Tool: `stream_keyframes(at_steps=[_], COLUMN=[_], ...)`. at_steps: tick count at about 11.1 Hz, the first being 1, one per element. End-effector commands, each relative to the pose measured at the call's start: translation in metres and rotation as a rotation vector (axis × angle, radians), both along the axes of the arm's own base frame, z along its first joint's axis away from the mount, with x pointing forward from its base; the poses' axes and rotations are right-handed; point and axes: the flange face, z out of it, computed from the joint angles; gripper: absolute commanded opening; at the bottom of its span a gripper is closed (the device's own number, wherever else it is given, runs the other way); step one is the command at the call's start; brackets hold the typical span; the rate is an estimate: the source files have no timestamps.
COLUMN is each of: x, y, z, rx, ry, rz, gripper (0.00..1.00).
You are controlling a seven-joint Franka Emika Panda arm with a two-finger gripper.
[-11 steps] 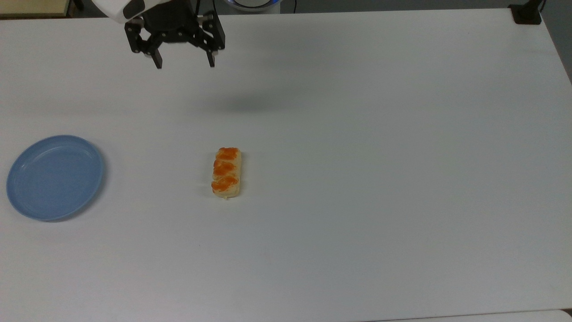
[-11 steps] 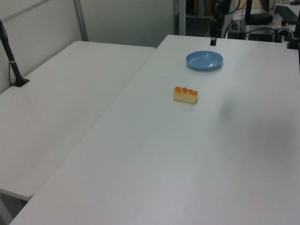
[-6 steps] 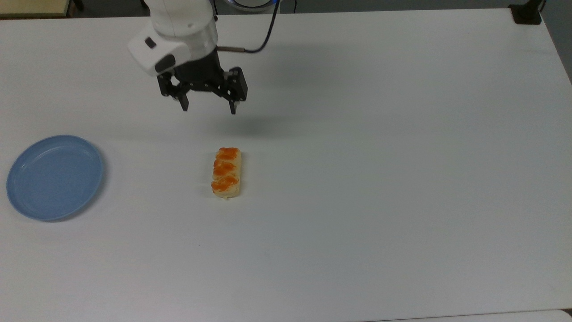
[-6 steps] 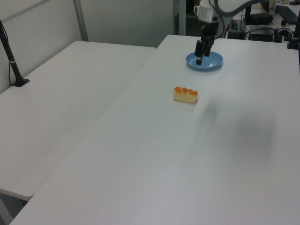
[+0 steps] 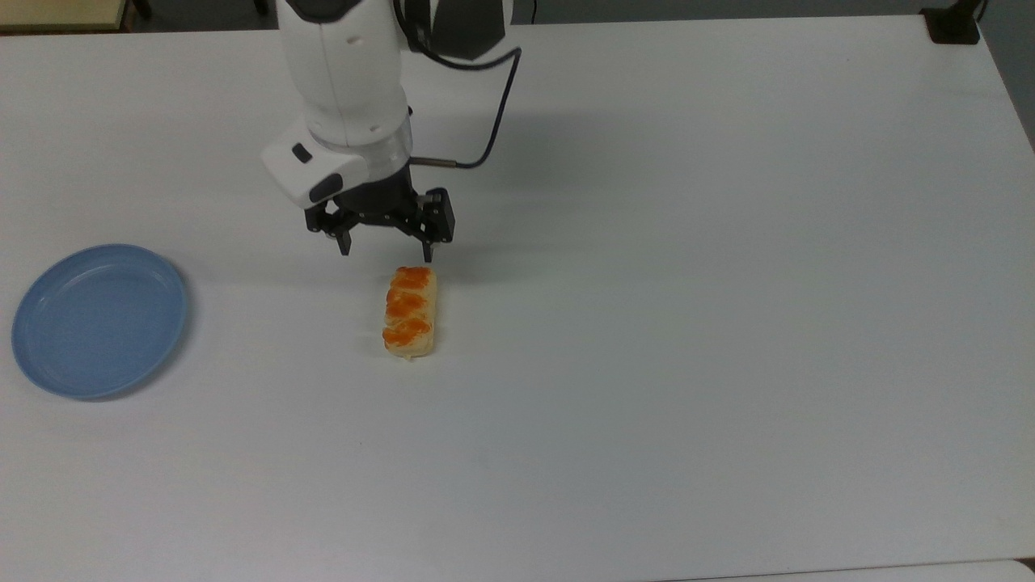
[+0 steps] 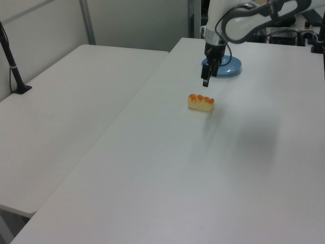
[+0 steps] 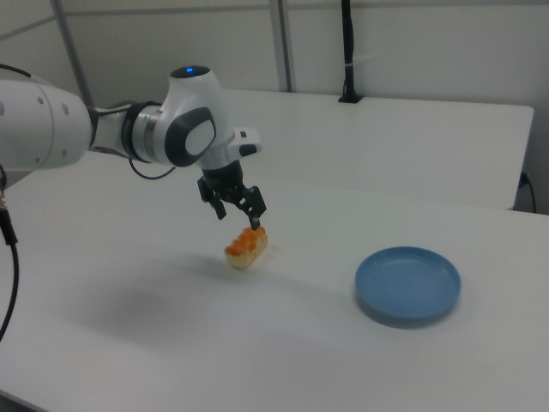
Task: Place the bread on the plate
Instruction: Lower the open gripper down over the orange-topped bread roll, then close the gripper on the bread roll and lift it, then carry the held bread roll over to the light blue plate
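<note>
The bread lies on the white table, a pale bar with three orange-red patches on top. My gripper hangs open just above the bread's far end in the top view, with nothing between its fingers. One fingertip is right over the bread's upper end. The light-blue plate sits empty near the top view's left edge, well apart from the bread.
A second white table adjoins on the left view's left, with a black post on it. A black clamp sits at the top view's upper right corner. A cable loops off the arm's wrist.
The arm has come down and forward from the table's far edge, bringing the open gripper to just above the bread. Bread and plate have not moved.
</note>
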Motion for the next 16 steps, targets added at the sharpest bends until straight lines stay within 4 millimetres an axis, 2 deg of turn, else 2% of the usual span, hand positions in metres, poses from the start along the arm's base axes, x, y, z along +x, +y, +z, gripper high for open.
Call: stream_keyframes(at_steps=[1,2,3,4,5,6,7,8,9,11,12,15,16], x=[0.013,0.016,0.017,0.018,0.018,0.018,0.019,0.019,0.018,0.019,0.021,0.022,0.020], y=[0.030,0.040,0.043,0.043,0.040,0.039,0.035,0.025,0.017,-0.013,-0.035,-0.119,-0.150], z=[-0.053,-0.075,-0.082,-0.086,-0.088,-0.088,-0.083,-0.072,-0.050,-0.015,0.004,0.043,0.043], rx=[-0.063,-0.070,-0.089,-0.097,-0.097,-0.096,-0.093,-0.092,-0.093,-0.106,-0.110,-0.134,-0.148], ry=[-0.011,-0.010,-0.015,-0.014,-0.011,-0.012,-0.019,-0.029,-0.053,-0.057,-0.025,-0.033,-0.027], rz=[-0.034,-0.041,-0.040,-0.038,-0.041,-0.043,-0.047,-0.058,-0.064,-0.056,-0.049,0.058,0.096], gripper=[1.00,1.00,1.00,0.95,0.79,0.52,0.40,0.38,0.38,0.38,0.38,0.38,0.38])
